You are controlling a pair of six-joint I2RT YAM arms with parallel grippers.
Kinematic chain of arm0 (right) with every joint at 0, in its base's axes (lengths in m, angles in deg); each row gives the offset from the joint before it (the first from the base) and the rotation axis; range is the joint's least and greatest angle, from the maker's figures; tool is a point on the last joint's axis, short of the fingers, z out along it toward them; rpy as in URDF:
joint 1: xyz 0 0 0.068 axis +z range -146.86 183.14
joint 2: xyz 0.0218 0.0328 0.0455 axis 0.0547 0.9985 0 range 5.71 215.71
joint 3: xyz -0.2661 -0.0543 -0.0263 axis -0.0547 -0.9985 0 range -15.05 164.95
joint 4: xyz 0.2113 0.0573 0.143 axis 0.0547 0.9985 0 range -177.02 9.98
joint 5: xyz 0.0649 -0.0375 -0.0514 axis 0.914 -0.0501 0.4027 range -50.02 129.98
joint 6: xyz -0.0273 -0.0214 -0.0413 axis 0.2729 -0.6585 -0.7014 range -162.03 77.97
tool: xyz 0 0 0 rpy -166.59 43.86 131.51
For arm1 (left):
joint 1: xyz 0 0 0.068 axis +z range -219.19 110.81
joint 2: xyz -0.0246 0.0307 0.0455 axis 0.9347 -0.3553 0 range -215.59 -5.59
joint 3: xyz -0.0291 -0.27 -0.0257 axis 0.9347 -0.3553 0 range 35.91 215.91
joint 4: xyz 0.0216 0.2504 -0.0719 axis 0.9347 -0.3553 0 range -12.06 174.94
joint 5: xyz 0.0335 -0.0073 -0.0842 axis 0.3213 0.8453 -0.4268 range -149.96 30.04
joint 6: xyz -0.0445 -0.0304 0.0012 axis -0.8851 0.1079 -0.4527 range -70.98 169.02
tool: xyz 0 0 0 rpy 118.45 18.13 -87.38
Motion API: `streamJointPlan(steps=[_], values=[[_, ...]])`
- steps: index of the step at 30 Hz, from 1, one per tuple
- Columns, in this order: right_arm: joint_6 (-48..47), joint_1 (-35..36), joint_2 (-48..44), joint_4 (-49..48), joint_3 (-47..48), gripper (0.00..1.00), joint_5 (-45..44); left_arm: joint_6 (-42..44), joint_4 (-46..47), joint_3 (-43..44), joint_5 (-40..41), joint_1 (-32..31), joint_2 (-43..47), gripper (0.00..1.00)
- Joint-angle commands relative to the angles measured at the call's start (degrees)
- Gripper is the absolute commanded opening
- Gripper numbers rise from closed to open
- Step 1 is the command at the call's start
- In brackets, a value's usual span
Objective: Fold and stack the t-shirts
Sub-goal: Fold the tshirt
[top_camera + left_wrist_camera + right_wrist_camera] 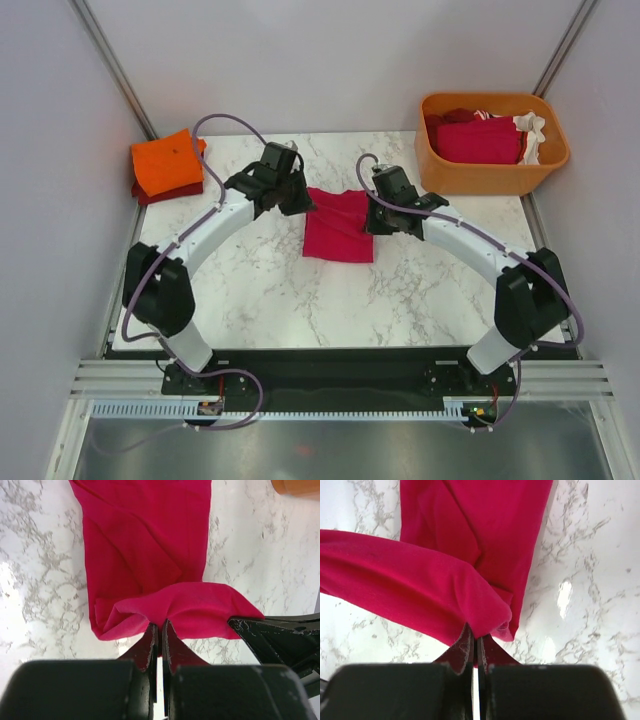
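Crimson-pink t-shirt (pixel 338 228), partly folded, lies centre frame on the worktop (pixel 260 290). Left gripper (pixel 160 626) and right gripper (pixel 476 633) each clench one upper corner. The cloth's long axis runs from them toward the lower frame, both arms equally near.

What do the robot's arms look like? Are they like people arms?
Not quite! Each one is a smooth white tube, the left arm and the right arm, with chunky black joints. A thin purple cable loops along each arm. At the tips, the left gripper and right gripper are black, each with two flat fingers that have scuffed, whitish edges.
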Motion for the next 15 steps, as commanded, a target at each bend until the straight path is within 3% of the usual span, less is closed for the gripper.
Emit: streamJointPlan(steps=[1, 12, 15], values=[[-3.8, -2.7, 4.8, 2.6, 4.3, 0.00, -0.6, 4.4, 0.0, 6.7, 1.1, 2.9, -3.8, 0.02], [-6.0, -7.7, 17.9, 3.7, 18.8, 0.00, 3.9, 6.0, -0.6, 17.6, -1.5, 6.8, -16.2, 0.02], [-6.6, -9.7, 22.6, 3.7, 22.9, 0.07, 5.4, 6.9, -0.6, 22.7, -1.6, 8.4, -19.9, 0.02]])
